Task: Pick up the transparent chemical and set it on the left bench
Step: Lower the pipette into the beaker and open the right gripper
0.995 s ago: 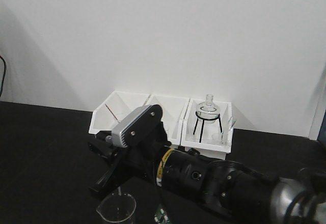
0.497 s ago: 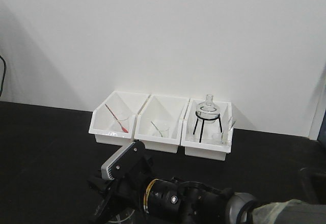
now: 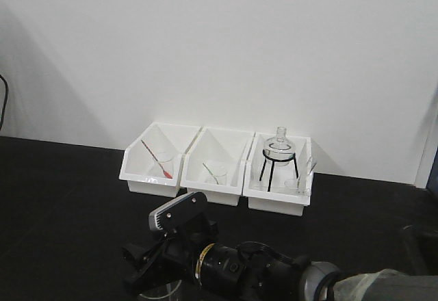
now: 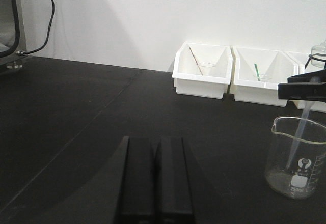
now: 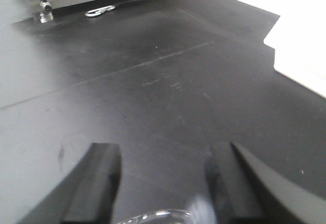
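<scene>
Clear glass beaker (image 4: 298,157), faint white print; matte black bench (image 4: 76,112); 3 white bins (image 3: 215,171); red stick (image 3: 156,159) at 9 o'clock bin.

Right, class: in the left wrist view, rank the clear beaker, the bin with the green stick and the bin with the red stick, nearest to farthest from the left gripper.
1. Clear beaker: on the black bench to the right of the left gripper, nearest.
2. Red-stick bin: at the wall, ahead.
3. Green-stick bin: beside it, further right; close to rank 2, so that order is uncertain.
</scene>
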Robot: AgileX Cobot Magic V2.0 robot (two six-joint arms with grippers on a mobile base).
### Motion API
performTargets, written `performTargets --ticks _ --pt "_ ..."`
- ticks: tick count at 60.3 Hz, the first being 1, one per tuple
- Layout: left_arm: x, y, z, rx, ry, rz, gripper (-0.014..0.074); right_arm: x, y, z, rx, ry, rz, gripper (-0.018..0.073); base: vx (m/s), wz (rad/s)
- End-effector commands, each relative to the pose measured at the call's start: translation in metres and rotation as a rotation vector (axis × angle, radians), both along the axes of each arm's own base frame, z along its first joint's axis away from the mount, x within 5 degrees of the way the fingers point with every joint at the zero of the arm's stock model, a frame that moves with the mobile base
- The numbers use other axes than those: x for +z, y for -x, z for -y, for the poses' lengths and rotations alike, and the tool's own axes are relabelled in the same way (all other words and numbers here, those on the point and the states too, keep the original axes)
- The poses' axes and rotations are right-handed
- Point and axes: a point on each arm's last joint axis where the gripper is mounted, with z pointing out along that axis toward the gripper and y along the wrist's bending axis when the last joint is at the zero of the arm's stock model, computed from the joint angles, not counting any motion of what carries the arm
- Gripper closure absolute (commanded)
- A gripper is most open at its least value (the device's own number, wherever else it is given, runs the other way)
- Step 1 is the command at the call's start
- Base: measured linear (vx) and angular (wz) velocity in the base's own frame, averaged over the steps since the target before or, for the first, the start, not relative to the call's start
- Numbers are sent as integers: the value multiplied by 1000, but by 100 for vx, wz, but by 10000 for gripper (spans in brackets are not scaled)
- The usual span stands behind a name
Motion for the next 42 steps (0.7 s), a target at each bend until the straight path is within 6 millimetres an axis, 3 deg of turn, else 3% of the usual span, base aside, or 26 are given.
performTargets --ticks 1,15,25,34,42 --pt "3 1 0 -1 14 81 600 64 4 5 -9 -152 89 74 0 0" --pt "3 1 0 -1 14 81 600 118 27 24 -1 -67 192 80 0 0" --pt "3 1 0 -1 14 81 600 160 78 68 -7 -20 288 81 0 0" --pt "3 1 0 -1 14 81 600 151 116 113 -103 64 228 80 0 0" --pt "3 1 0 -1 14 81 600 136 143 138 -149 64 157 80 0 0"
